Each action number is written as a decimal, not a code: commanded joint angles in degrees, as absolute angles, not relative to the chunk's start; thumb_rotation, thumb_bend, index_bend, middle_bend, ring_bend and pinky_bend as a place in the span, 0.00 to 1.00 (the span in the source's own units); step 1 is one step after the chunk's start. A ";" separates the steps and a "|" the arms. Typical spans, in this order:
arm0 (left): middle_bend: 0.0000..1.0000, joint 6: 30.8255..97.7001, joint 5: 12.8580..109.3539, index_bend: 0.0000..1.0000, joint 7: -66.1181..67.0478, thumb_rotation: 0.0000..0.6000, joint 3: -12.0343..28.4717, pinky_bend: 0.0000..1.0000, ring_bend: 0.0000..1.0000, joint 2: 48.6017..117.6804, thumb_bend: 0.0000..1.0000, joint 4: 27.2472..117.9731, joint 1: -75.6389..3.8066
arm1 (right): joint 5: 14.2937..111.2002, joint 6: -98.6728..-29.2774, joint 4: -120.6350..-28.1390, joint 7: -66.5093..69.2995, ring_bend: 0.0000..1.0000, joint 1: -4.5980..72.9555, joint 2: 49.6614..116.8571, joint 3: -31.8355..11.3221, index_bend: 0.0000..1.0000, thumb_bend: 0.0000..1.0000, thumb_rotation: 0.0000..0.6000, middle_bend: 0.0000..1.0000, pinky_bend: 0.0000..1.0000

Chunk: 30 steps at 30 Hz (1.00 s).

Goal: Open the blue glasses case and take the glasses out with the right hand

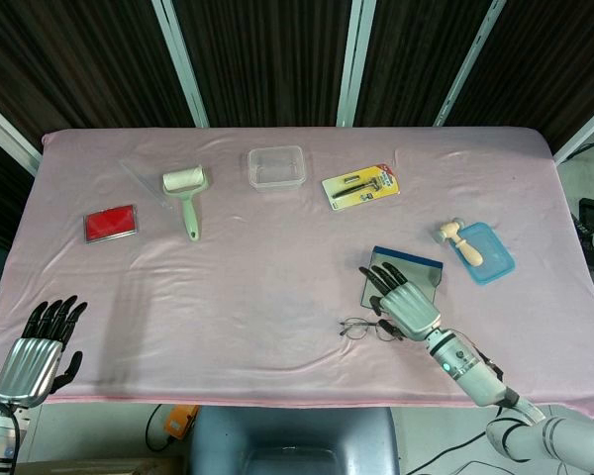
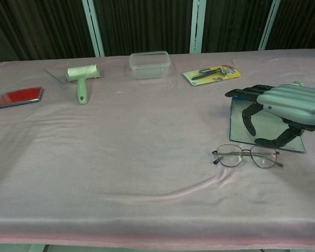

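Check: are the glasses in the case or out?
Out: the glasses lie on the cloth in front of the case.

A pink cloth (image 1: 277,287) is covering the table across the frame; dark panels (image 1: 267,59) with pale strips (image 1: 354,59) are lining the top.

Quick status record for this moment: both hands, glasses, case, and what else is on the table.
right hand: open, fingers spread, above the case, holding nothing
left hand: open, at the near left table edge
glasses: on the cloth, outside the case, folded
glasses case: lies flat just behind the glasses
other items: lint roller, clear box, red case
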<state>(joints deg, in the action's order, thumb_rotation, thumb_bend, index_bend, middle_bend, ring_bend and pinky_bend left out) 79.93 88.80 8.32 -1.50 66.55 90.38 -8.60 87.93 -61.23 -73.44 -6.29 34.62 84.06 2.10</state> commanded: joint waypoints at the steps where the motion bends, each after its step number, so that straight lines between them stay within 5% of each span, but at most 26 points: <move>1: 0.00 79.91 88.83 0.00 8.27 1.00 -1.52 0.04 0.00 66.54 0.43 90.37 -8.61 | 87.43 -60.26 -73.77 -6.24 0.00 34.41 83.82 2.28 0.66 0.47 1.00 0.03 0.00; 30: 0.00 80.49 89.73 0.00 7.36 1.00 -1.77 0.04 0.00 66.13 0.44 90.33 -8.35 | 86.75 -56.92 -71.76 -5.30 0.00 34.12 86.72 1.31 0.67 0.49 1.00 0.03 0.00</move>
<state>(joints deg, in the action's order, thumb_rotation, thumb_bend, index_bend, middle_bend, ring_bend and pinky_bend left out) 80.49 89.73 7.36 -1.77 66.13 90.32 -8.35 86.74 -56.93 -71.77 -5.28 34.12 86.71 1.31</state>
